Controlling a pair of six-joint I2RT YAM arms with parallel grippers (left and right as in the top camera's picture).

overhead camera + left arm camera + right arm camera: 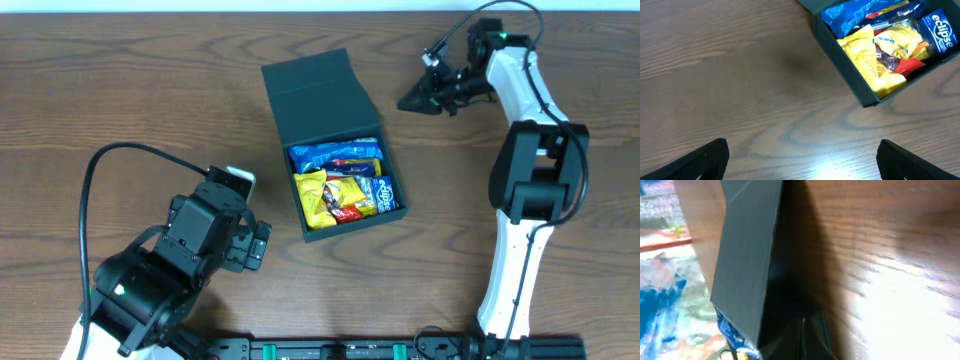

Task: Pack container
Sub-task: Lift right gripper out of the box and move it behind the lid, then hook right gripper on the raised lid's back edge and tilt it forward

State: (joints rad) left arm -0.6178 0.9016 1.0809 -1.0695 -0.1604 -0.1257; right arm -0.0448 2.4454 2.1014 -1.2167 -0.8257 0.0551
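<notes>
The container [318,95] is a dark teal box in the middle of the table. Its lid stands open toward the far side. Inside lie blue packets [335,153], yellow packets [320,195] and a blue Eclipse pack [385,193]. The left wrist view shows the container [850,80] at upper right, packets filling it. My left gripper [240,200] hangs left of the box's near corner, open wide over bare wood [802,145] with nothing between its fingers. My right gripper [412,102] is shut and empty, just right of the lid and apart from it. Its closed fingertips [802,330] point at the lid panel [745,245].
The right arm [535,170] runs down the right side to its base at the front edge. The left arm's bulk [150,280] fills the front left corner, with a black cable [95,175] looping over the table. The table's far edge [200,8] is close behind the lid.
</notes>
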